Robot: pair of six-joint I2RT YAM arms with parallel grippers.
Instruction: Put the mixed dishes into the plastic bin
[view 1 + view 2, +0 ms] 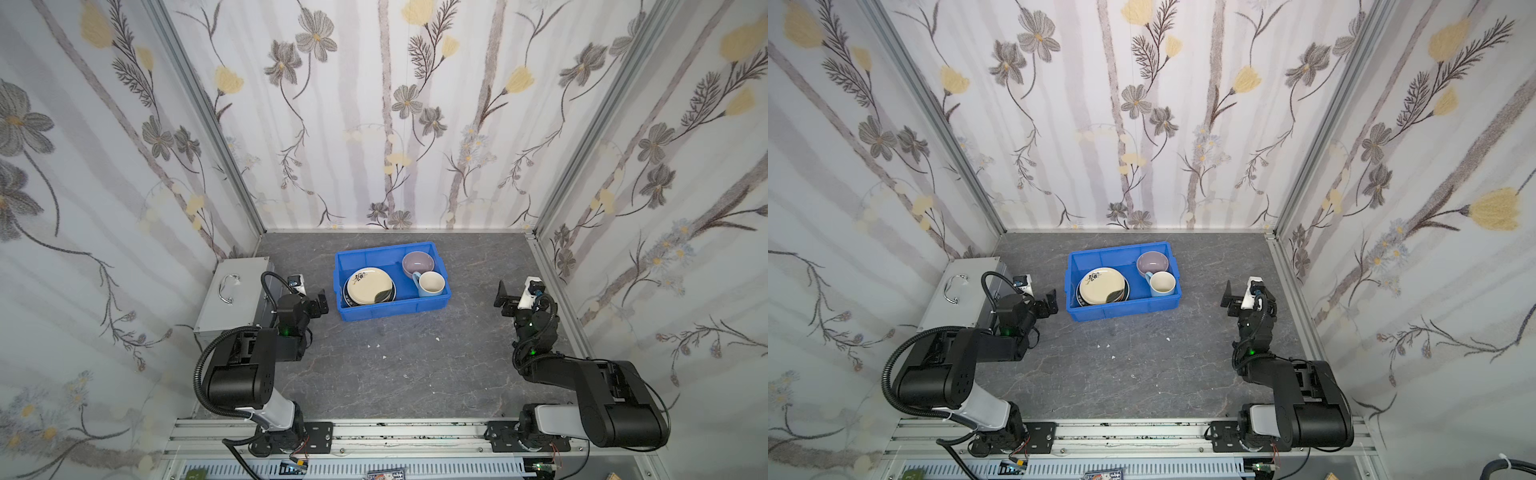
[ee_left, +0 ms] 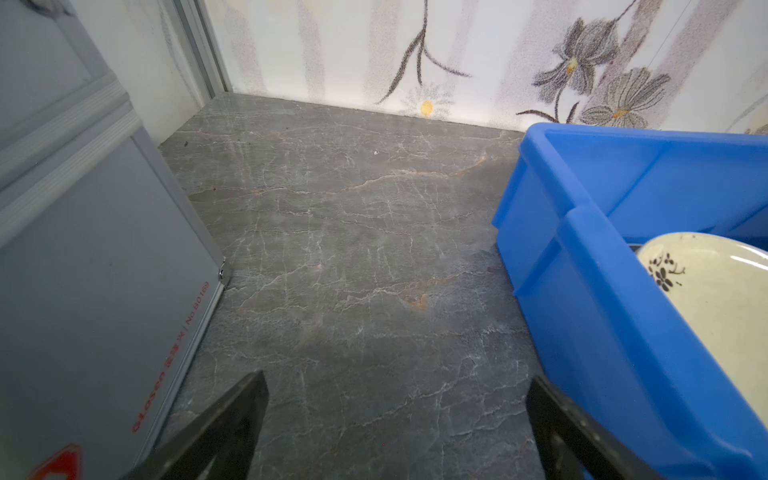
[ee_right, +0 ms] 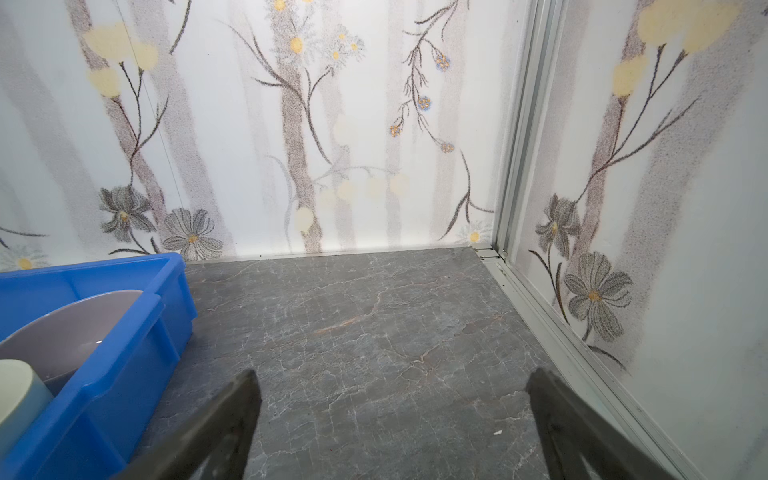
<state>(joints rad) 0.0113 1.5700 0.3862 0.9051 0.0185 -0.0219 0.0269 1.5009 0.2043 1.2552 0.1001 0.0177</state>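
Looks done: plates, bowl and mug sit inside bin, frame centre. No dishes seen on table. Left gripper and right gripper spread, empty, flanking bin.

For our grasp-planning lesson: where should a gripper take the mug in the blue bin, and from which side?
Probably its rim, from straight above, one finger inside. The mug stands upright, mouth open; the bin wall and the bowl crowd its sides, and its handle is tucked beside the bowl.
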